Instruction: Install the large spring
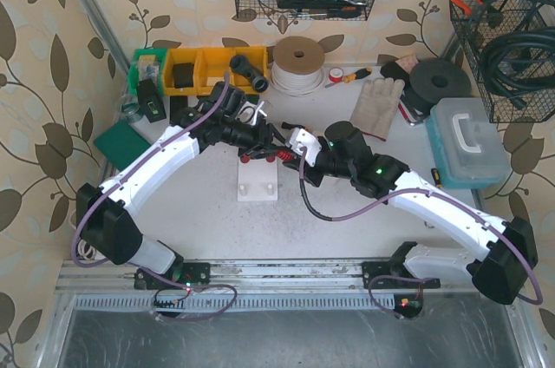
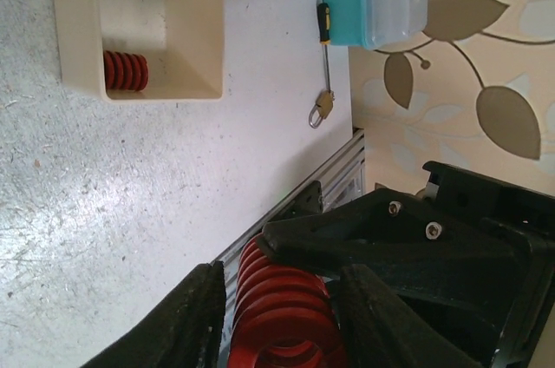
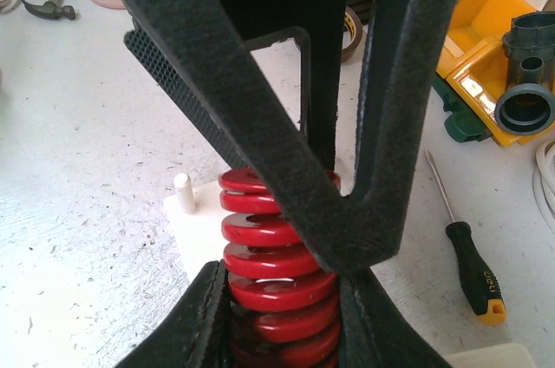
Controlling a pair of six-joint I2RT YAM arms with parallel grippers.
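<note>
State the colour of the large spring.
Red. The spring shows best in the right wrist view.

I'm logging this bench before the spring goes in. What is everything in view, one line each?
large spring: one, red, held by the right gripper above the fixture
small spring: one, red, seated in the fixture
fixture: one, white, table centre
bins: one green, the rest yellow, back left
cord roll: one, white, back centre
glove: one, cream, back right
toolbox: one, teal, right edge
screwdrivers: two, black and yellow handles, one beside the toolbox, one by the cord roll
wire baskets: two, black, hung at the back and on the right
left gripper: one, black, partly open around the large spring
right gripper: one, black, closed on the large spring
</note>
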